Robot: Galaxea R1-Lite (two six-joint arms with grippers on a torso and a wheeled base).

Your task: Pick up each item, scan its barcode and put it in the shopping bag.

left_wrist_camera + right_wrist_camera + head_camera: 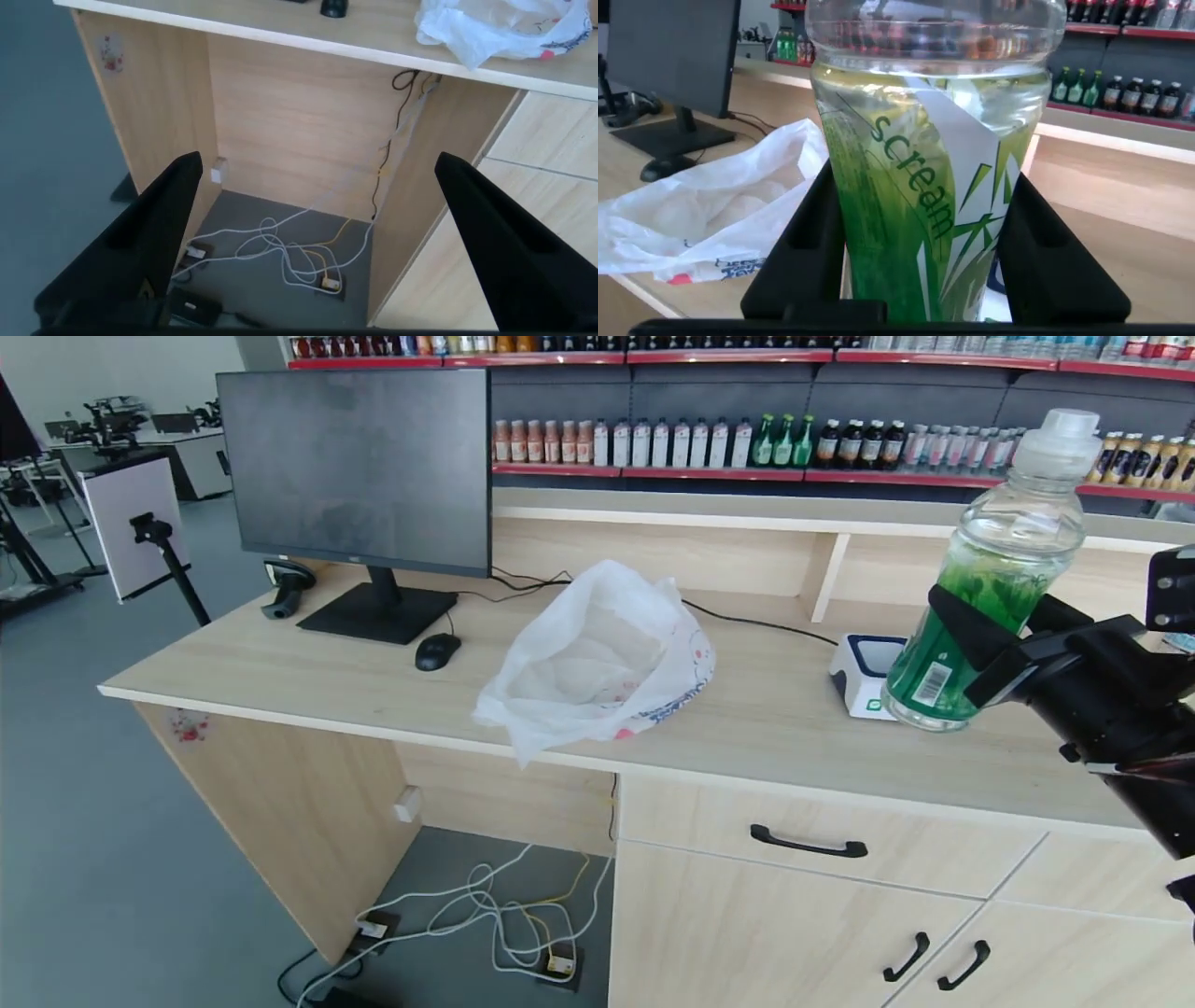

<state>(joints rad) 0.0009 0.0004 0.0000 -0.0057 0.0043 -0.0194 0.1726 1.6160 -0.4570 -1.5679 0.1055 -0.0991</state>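
Head view: right gripper point(991, 637) holds green bottle point(1013, 537) near the scanner point(861, 674).

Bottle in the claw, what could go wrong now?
The bottle is tall and the right claw grips it low, so it might tip or slip.
Its barcode seems turned toward the scanner, but the scan may still miss.
The bag lies slumped, so the bottle could push it instead of going in.
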